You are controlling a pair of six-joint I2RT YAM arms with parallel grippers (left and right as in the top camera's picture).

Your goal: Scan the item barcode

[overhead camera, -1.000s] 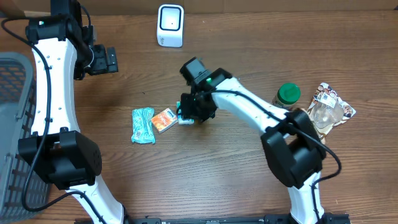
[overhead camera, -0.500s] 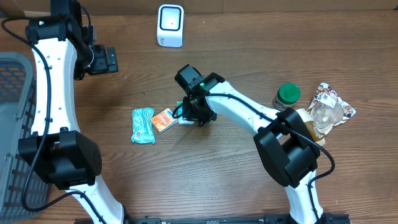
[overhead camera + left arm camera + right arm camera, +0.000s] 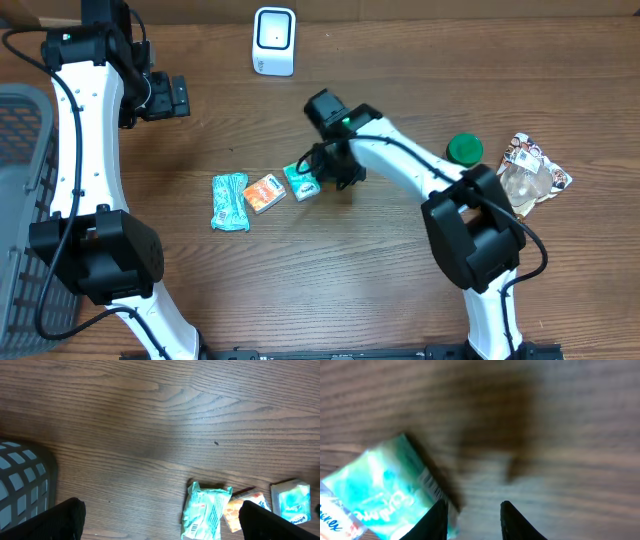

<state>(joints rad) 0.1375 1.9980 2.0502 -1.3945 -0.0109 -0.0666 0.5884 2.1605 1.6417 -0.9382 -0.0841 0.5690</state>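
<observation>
One teal packet (image 3: pixel 385 490) (flat) beside right tool (image 3: pixel 473 506)

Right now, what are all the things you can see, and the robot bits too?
scanner: 1, white, top middle of the table
basket: 1, grey, far left edge
long packet: 1, pale green, left of the middle
orange packet: 1, orange, right beside the long packet
teal packet: 1, teal and white, just right of the orange packet
jar: 1, green lid, right side, partly behind the arm
patterned bag: 1, brown and white, far right, something see-through lying on it
table: 1, brown wood, under the packets
left gripper: 1, black, open, upper left, holding nothing
right gripper: 1, black, open, next to the teal packet, holding nothing
</observation>
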